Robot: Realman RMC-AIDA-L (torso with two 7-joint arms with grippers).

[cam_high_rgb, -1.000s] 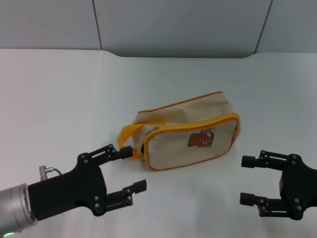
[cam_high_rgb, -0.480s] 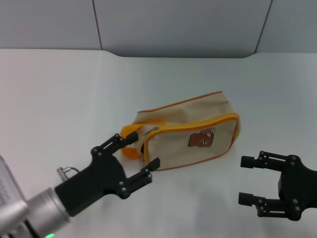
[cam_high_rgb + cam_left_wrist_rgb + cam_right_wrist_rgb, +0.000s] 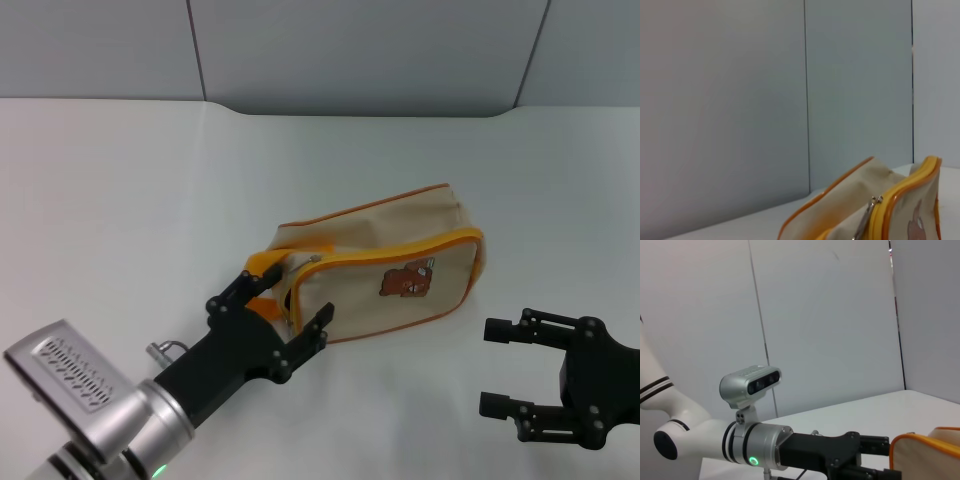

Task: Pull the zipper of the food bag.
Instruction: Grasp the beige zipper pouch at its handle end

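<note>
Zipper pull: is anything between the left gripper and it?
Nothing separate. The open left gripper sits at the food bag end, one finger over the orange strap loop. The zipper pull lies just beyond that loop.

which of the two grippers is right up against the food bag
The left gripper: its open fingers reach the food bag at its strap end, near the zipper. The right gripper hangs open, apart from the bag.

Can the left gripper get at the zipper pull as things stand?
Probably yes. The left gripper is open at the food bag's strap end, and the zipper pull sits exposed just past its fingertips with nothing between. The right gripper hangs off to the side.
</note>
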